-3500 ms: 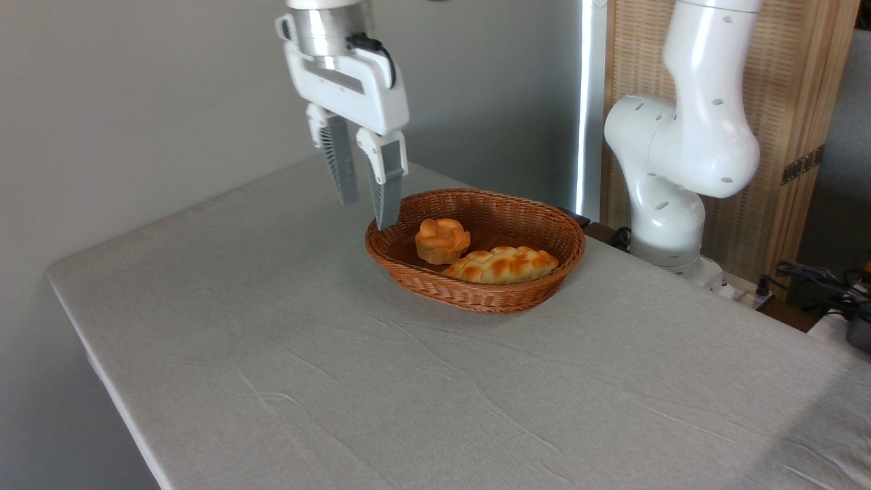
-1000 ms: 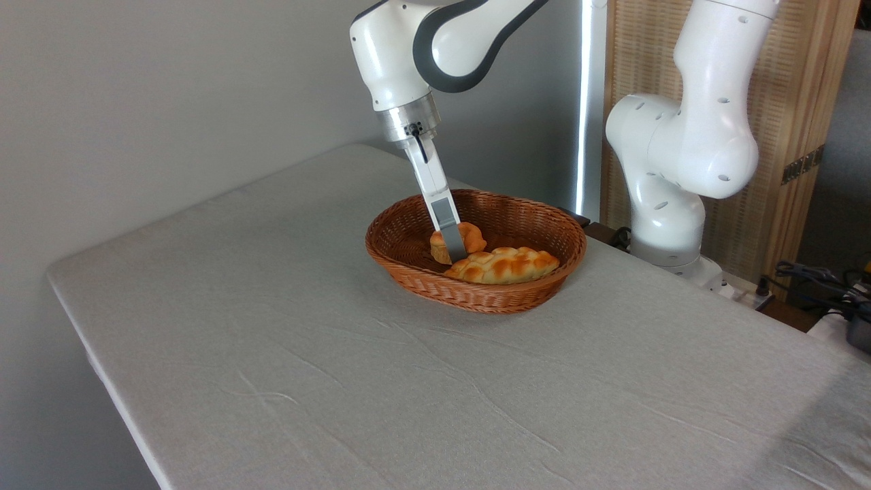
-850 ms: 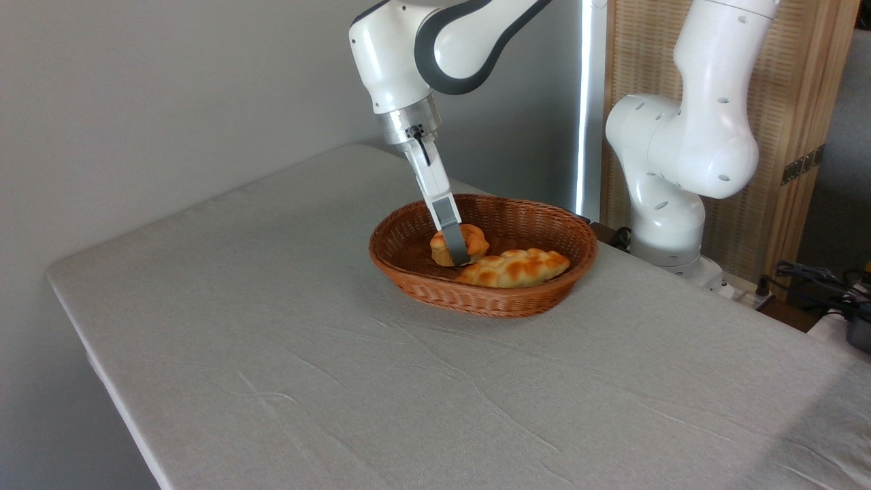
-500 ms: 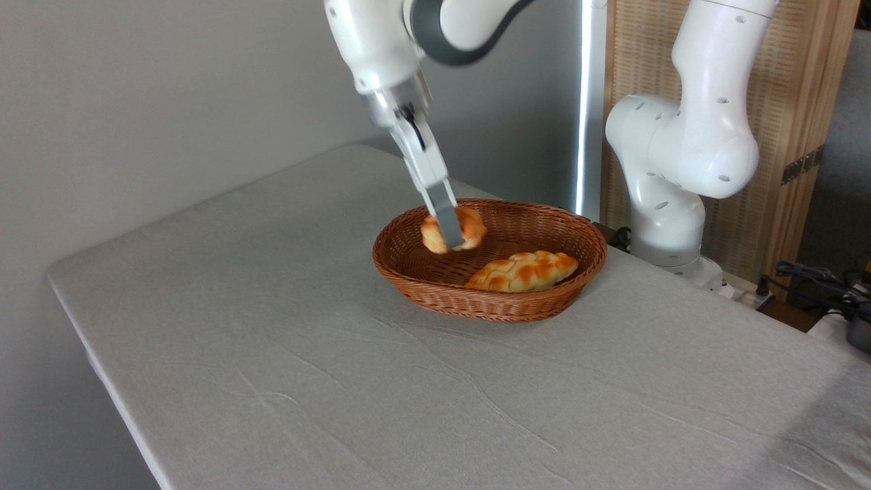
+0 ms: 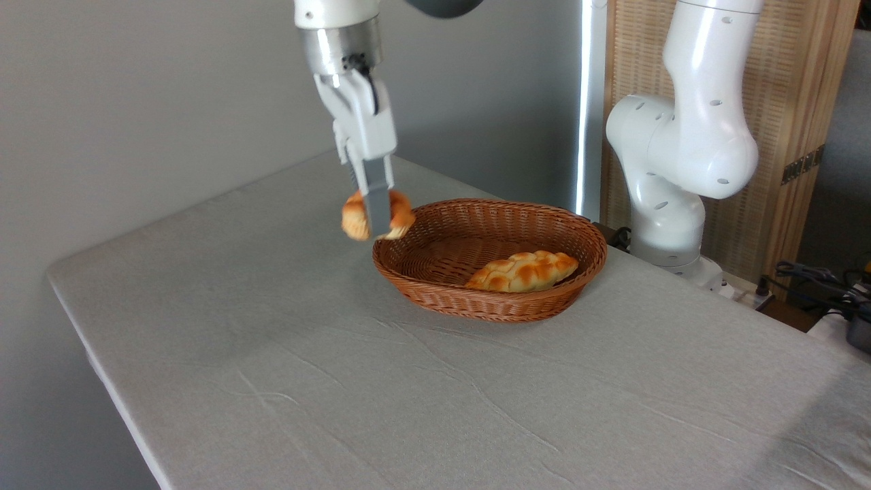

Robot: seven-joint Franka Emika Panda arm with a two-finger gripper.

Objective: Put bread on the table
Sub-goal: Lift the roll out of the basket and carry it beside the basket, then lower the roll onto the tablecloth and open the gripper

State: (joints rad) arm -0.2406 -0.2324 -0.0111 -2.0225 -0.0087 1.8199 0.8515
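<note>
The small round golden-orange bread [image 5: 354, 216] hangs in the air just left of the wicker basket's rim, above the grey cloth of the table [image 5: 286, 354]. My gripper [image 5: 376, 218] is shut on it, seen edge-on, so the near grey finger [image 5: 376, 204] covers the bun's middle and the far finger is hidden behind it.
The brown wicker basket [image 5: 435, 292] stands at the back middle of the table and holds the longer braided loaf [image 5: 522, 270]. The arm's white base [image 5: 670, 204] rises at the back right, with cables [image 5: 816, 282] at the far right edge.
My gripper came down into the basket, shut on the bun and dragged the basket a little to the right. It has since lifted the bun up and leftward, past the basket's rim.
</note>
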